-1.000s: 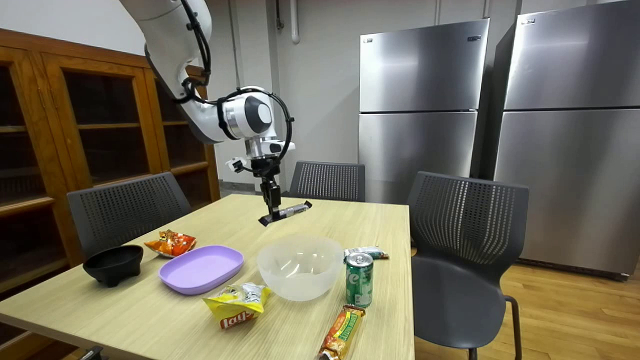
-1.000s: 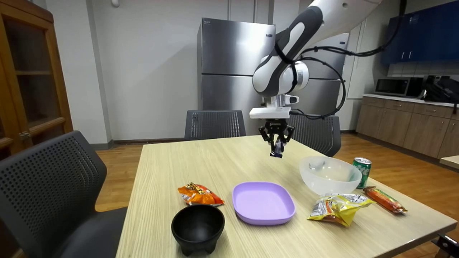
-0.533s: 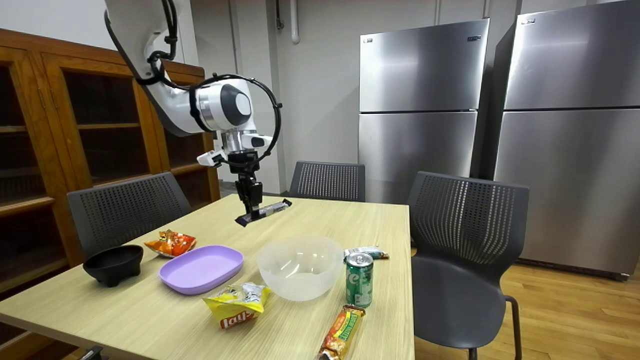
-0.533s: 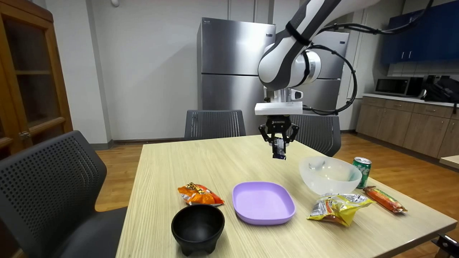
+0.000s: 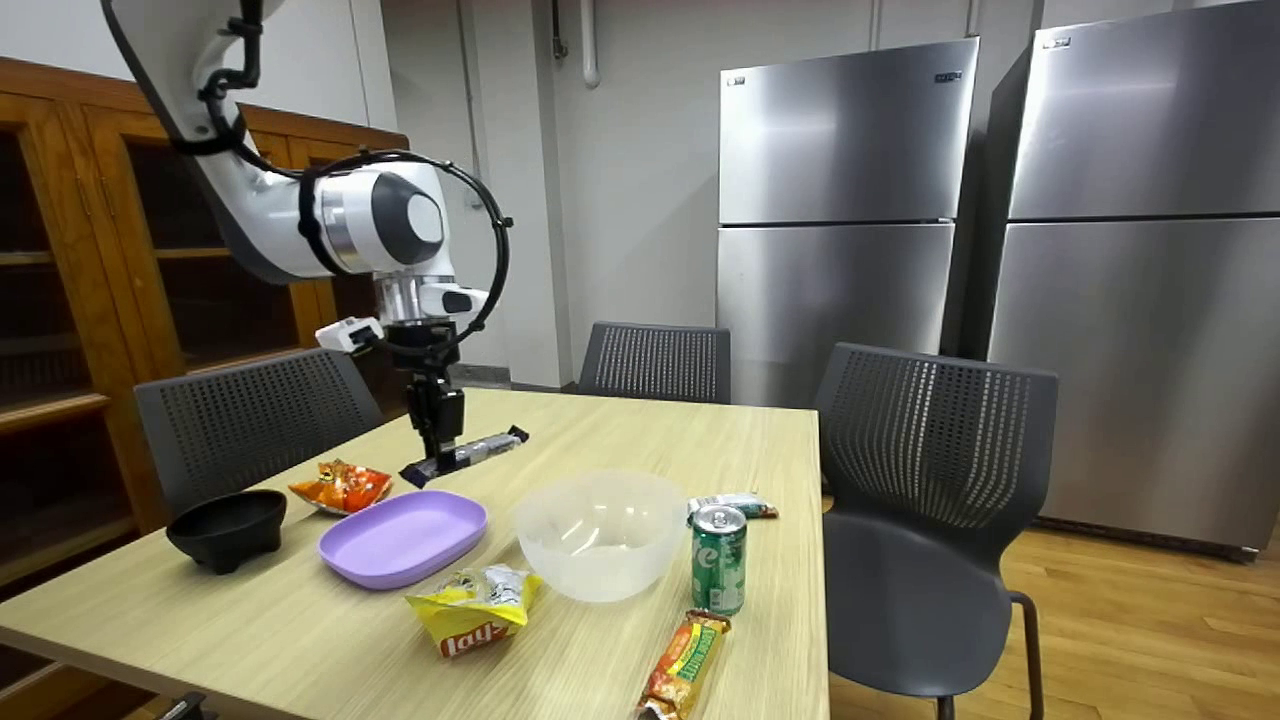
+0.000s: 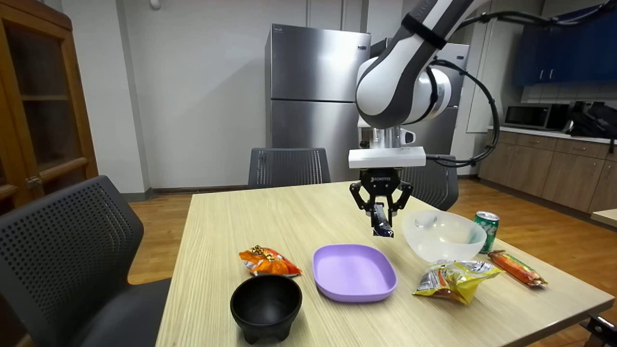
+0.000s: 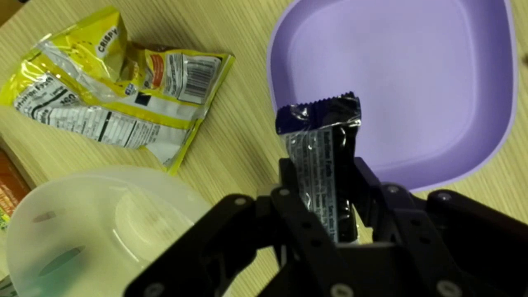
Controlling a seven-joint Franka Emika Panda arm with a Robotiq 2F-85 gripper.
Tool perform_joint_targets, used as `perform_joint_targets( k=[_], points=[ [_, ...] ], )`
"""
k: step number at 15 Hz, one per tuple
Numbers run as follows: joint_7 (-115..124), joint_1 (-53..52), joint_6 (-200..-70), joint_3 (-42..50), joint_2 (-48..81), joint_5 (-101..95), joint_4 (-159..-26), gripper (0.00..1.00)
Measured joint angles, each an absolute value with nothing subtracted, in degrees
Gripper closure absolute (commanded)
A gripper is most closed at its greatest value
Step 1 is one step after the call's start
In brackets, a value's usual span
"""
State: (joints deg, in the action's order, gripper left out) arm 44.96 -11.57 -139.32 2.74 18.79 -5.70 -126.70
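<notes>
Wrist view: the jaws are grasping a dark bar (image 7: 315, 165), clamped along both sides of its wrapper, with a crimped end jutting out past them and pale nutrition print running along its face. In this view that end overlaps the rim of a purple plate (image 7: 383, 74). Both exterior views show the bar held up in the air over the worktop (image 6: 270, 212), near the plate but apart from it, with the jaws pointing down. A creased yellow bag (image 7: 136, 95) lies near the plate and just beside a frosted bowl (image 5: 600, 572); whether bag and bowl touch, I cannot tell. In an exterior view a green can (image 5: 718, 565) stands upright next to the bowl, an orange bar (image 5: 685, 665) lies by the can's base, and a white packet (image 5: 735, 502) sits behind the can, partly hidden by it. On the plate's opposite side from the frosted bowl lies an orange bag (image 6: 270, 262), and near it a black bowl (image 6: 262, 322) stands on stubby feet. Mesh-backed chairs (image 5: 920, 440) stand round the worktop. Two steel fridges (image 5: 840, 150) rise beyond it by a grey wall (image 5: 640, 200), and both exterior views include a wooden cabinet (image 5: 205, 200) with glazed doors.
</notes>
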Motion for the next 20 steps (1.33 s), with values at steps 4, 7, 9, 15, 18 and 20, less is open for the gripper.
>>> perform_joint_targets(
  k=[4,7,9,15,18,20],
  points=[
    [45.0,-12.4,-140.4,1.3,17.2,-5.8,-130.9,0.89],
    [45.0,-12.5,-140.6,0.8,17.4,-6.2,-132.4,0.89],
    [45.0,-12.5,-140.9,0.7,17.9,-6.6,-133.0,0.89],
    [45.0,-12.8,-143.1,0.7,21.1,-7.9,-132.8,0.89],
    [45.0,-13.2,-143.3,0.8,22.9,-8.1,-131.7,0.89],
    [45.0,-13.6,-143.3,0.9,24.1,-8.2,-130.7,0.89]
  ],
)
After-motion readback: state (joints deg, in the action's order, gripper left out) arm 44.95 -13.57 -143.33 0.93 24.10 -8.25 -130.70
